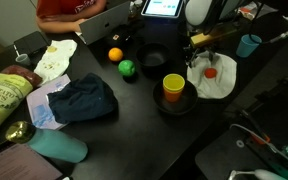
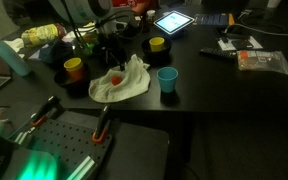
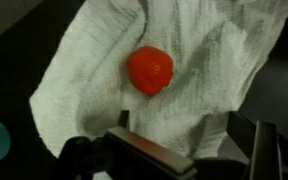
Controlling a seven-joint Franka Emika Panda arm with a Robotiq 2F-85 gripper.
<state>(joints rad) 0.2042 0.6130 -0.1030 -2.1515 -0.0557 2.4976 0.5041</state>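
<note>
The claw (image 3: pixel 174 150) hangs with jaws wide apart, gripping nothing, right above the small round red fruit (image 3: pixel 149 70) resting on the crumpled white cloth (image 3: pixel 84 90) on the dark surface (image 1: pixel 134 130). The risk: a nudge rolls the fruit, or the jaws snag cloth folds instead.

Dim room, soft blur, wrist view brighter.
</note>
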